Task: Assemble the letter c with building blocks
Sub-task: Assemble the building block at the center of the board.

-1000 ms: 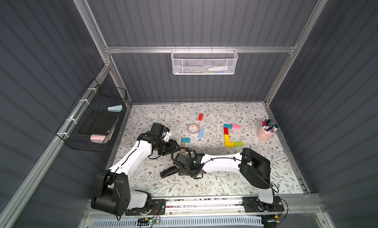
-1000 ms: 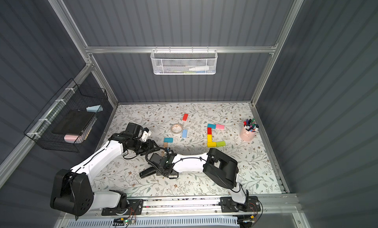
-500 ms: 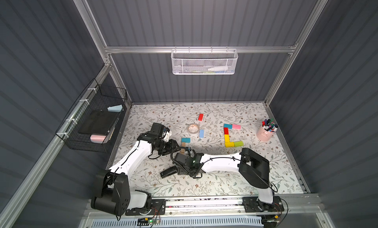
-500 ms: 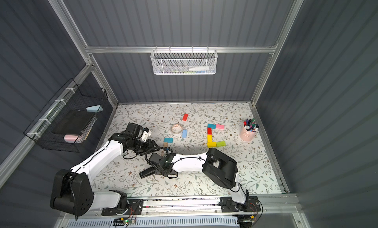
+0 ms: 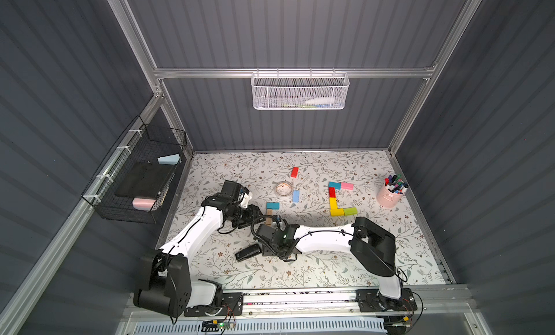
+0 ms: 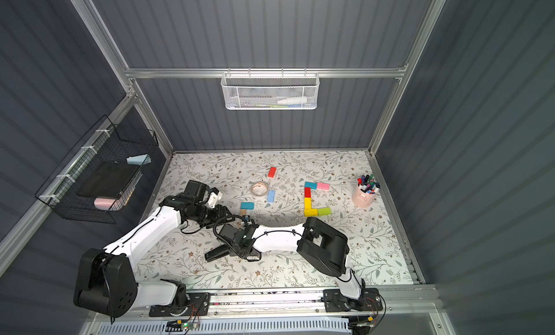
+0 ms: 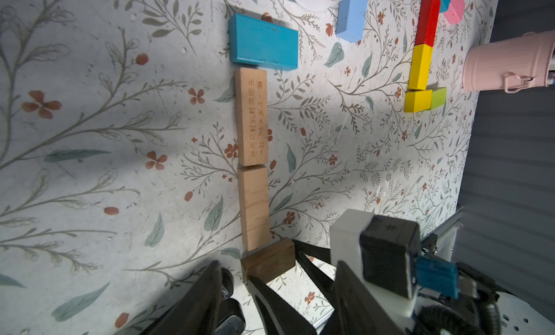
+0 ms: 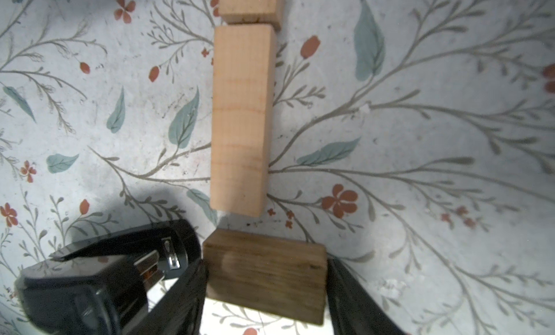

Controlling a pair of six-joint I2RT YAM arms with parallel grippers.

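In both top views the arms meet left of the worktop's (image 5: 300, 273) middle. The right end effector (image 5: 270, 224) covers the 6 o'clock end of a short column headed at 12 o'clock by a teal block (image 5: 272, 205). The left end effector (image 5: 259, 218) lies just beside it at 9 o'clock. A part-built coloured letter (image 5: 332, 192) sits well apart at 3 o'clock.

In the left wrist view the column runs from the teal block laid crosswise, through a printed block (image 7: 251, 117) and a plain block (image 7: 254, 208) set end to end, to a dark block (image 7: 267, 263) laid crosswise. The right end effector's fingers (image 7: 270, 300) flank the dark block's short ends. The left end effector's own fingers (image 7: 198, 294) stand apart, gripping nothing.

In the right wrist view each finger touches one short end of the dark block, so the right end effector is clamped on it. The plain block's end lies just beside its long side.
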